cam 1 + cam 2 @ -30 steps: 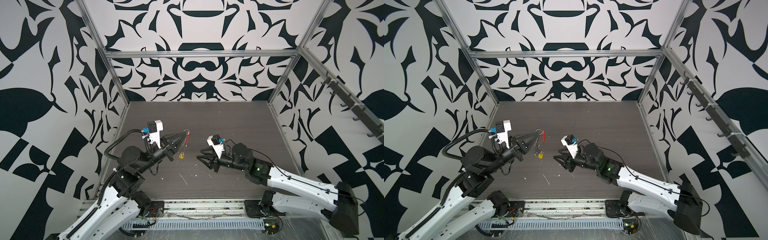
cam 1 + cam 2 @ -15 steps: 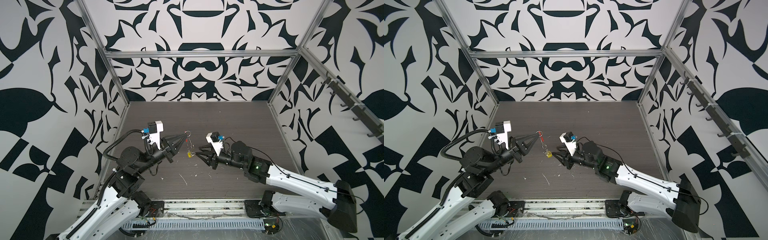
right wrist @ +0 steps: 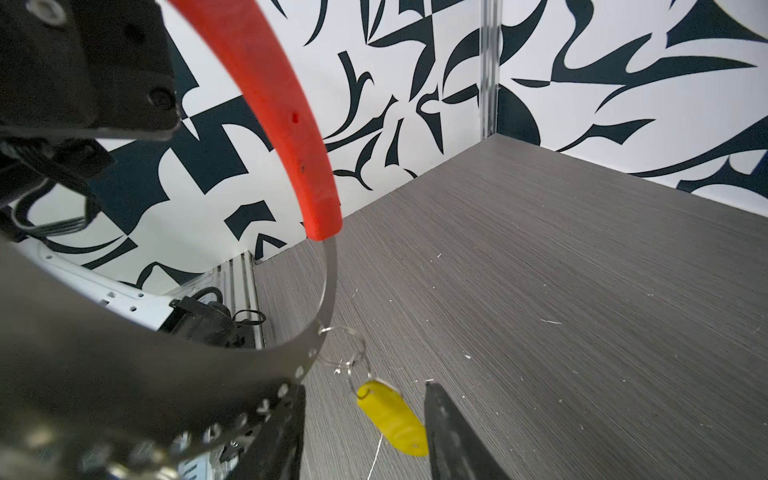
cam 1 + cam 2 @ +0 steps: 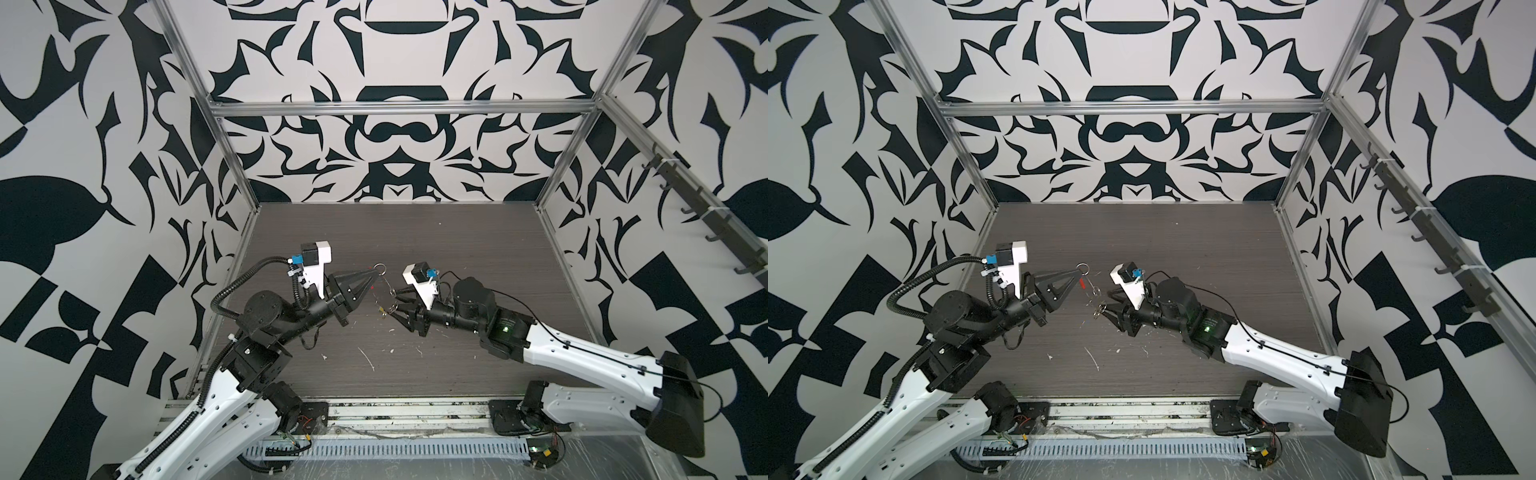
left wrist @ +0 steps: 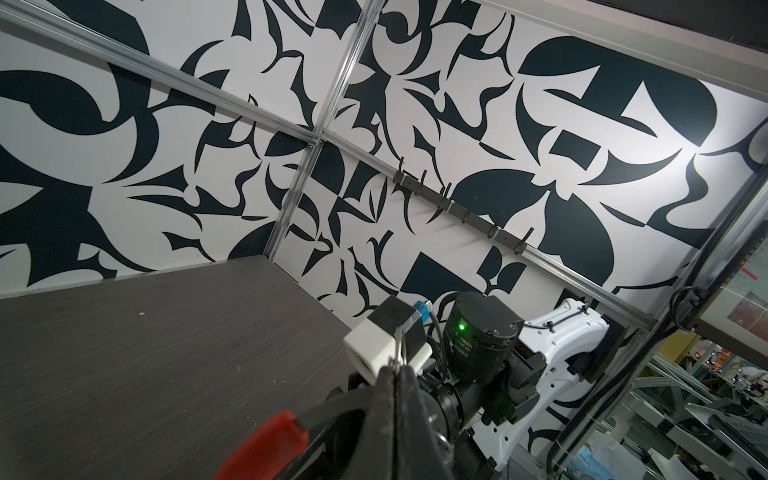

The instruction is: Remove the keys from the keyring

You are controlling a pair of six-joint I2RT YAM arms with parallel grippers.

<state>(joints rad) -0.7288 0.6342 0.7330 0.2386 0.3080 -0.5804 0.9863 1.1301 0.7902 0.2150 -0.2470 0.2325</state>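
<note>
1. In both top views two white-and-black robot arms meet tip to tip just below the centre of the frame, above a dark grey wood-grain tabletop (image 4: 415,241).
2. The left gripper (image 4: 375,273) sits left of centre, its jaws pressed fully together. In the left wrist view a thin metal edge pokes out between the tips; it appears to be part of the thin grey metal hoop (image 3: 326,286), though the clamped spot itself is hidden.
3. The hoop hangs in the air between the two grippers. In a top view it is only a faint line (image 4: 1093,287); the right wrist view shows a flat curved band dotted with small holes, blurred and cut off at the frame edge.
4. A long curved red plastic strip (image 3: 291,116) runs along the hoop from the left gripper; its far end runs out of the top of the right wrist view.
5. A small yellow oblong plastic tag (image 3: 392,419) dangles from the hoop by tiny wire loops (image 3: 347,349).
6. The right gripper (image 3: 365,386), right of centre in the top views, has its jaws apart. The yellow tag hangs between them, just beside one finger, and whether it touches is unclear.
</note>
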